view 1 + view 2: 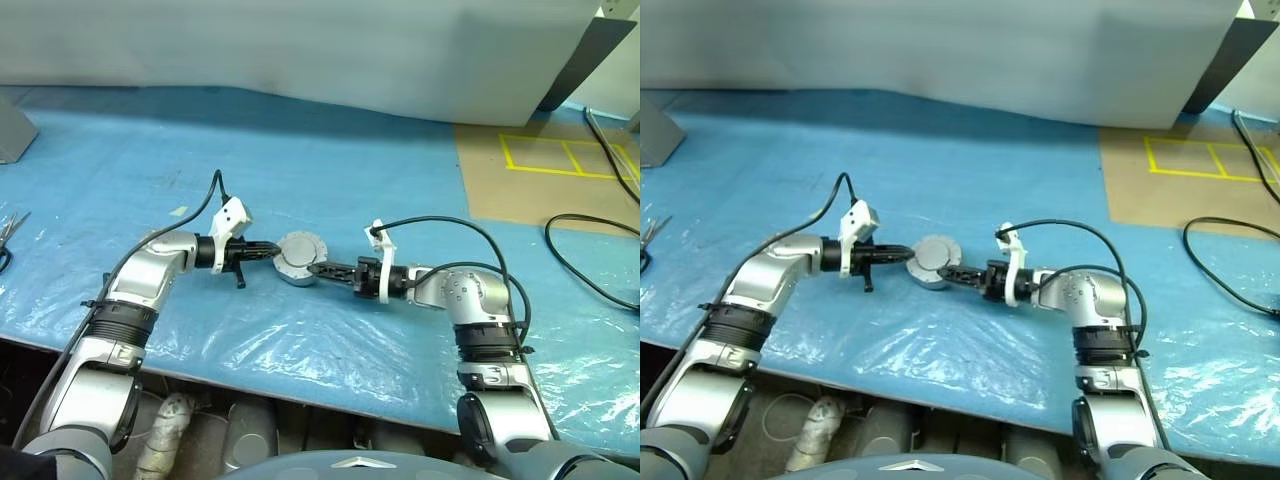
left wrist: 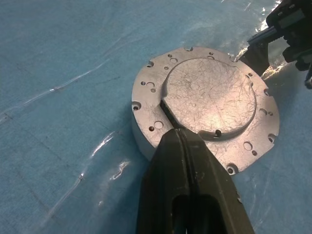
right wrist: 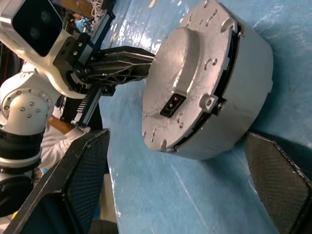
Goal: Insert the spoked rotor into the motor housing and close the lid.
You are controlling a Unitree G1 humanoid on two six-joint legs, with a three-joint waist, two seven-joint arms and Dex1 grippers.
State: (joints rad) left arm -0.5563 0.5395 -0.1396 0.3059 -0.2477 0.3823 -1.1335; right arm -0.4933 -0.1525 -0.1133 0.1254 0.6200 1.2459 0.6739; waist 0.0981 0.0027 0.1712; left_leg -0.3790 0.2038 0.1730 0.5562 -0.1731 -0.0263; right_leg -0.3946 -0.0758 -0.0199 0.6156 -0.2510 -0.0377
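The motor housing (image 1: 296, 262) lies as a round grey puck on the blue table, with the lid (image 2: 209, 97) seated on top of it. A thin dark seam runs between lid (image 3: 187, 73) and housing (image 3: 243, 92). The spoked rotor is hidden. My left gripper (image 1: 270, 251) is shut, and its fingertips (image 2: 187, 156) rest on the lid's top, against the edge of the raised centre. My right gripper (image 1: 320, 270) comes in from the other side, open. Its fingers (image 3: 83, 180) stand on either side of the housing, apart from its wall.
A brown board with yellow tape lines (image 1: 550, 165) lies at the back right, with black cables (image 1: 590, 255) near it. Scissors (image 1: 10, 228) and a grey box (image 1: 12, 130) sit at the far left. The table's front edge (image 1: 300, 385) runs just below my arms.
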